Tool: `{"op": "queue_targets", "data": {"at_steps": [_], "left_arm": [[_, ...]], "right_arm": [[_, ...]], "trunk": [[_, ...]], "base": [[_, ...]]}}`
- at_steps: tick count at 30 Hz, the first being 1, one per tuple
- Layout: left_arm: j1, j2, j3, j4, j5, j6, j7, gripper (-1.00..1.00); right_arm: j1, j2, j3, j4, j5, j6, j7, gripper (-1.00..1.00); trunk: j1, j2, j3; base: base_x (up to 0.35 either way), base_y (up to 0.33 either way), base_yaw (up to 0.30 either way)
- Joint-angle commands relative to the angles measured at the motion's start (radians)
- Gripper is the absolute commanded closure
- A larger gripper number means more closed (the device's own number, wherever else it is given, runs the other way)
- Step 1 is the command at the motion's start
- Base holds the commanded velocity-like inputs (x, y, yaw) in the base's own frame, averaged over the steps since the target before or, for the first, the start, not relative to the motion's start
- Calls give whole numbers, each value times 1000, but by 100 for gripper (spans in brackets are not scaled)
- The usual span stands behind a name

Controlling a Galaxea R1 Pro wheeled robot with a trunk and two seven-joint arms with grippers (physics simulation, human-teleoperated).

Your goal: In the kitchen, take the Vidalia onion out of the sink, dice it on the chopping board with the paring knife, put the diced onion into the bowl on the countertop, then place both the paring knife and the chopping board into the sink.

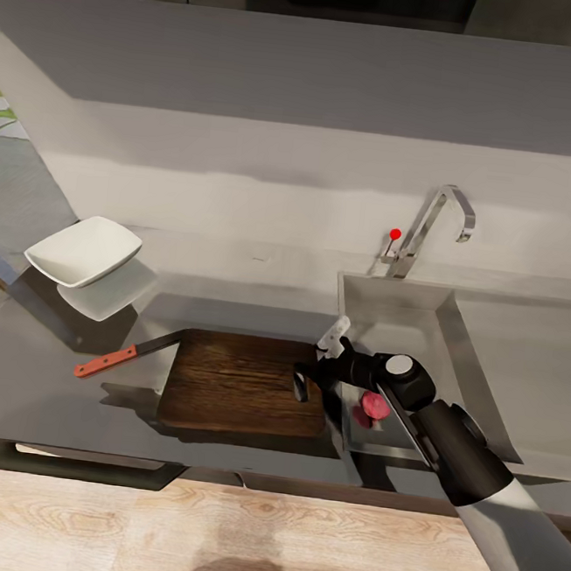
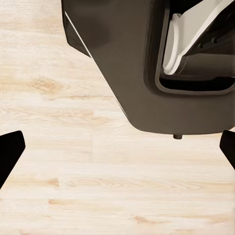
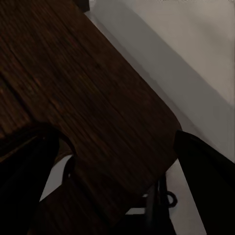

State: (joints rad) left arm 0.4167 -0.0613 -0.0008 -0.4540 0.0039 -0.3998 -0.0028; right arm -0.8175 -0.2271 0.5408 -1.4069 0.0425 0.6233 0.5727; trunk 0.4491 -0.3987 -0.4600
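The brown wooden chopping board is held just above the grey countertop, its right end beside the sink. The paring knife rests at the board's left end, reddish handle pointing left. Further back on the left is the white bowl. My right gripper grips the board's right end; in the right wrist view the board and its handle slot show between the spread fingers. A small pinkish-red round thing, perhaps the onion, lies in the sink, partly hidden by my arm. My left gripper hangs open over the floor.
The chrome tap with its red dot stands behind the sink, and the drainboard stretches to the right. A pale wall runs behind the counter. Light wooden floor lies below the counter's front edge, and the robot's dark base is near the left gripper.
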Motion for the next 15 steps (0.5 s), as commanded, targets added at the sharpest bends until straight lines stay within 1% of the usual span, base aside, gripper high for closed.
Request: {"op": "queue_targets", "data": {"at_steps": [1, 13, 14, 15], "left_arm": [[1, 0, 0, -2, 1, -1, 0, -100], [1, 0, -1, -1, 1, -1, 0, -100], [1, 0, -1, -1, 1, -1, 0, -100], [1, 0, -1, -1, 1, -1, 0, -100]], "right_arm": [[0, 0, 7, 5, -1, 10, 6, 100], [0, 0, 25, 1, 43, -13, 7, 100], [0, 0, 25, 0, 46, -15, 7, -100], [0, 0, 25, 2, 38, -12, 7, -100]], "trunk": [[1, -1, -2], [1, -1, -2], [1, -1, -2], [1, -1, -2]], "base": [[0, 0, 0], [0, 0, 0], [0, 0, 0], [0, 0, 0]]}}
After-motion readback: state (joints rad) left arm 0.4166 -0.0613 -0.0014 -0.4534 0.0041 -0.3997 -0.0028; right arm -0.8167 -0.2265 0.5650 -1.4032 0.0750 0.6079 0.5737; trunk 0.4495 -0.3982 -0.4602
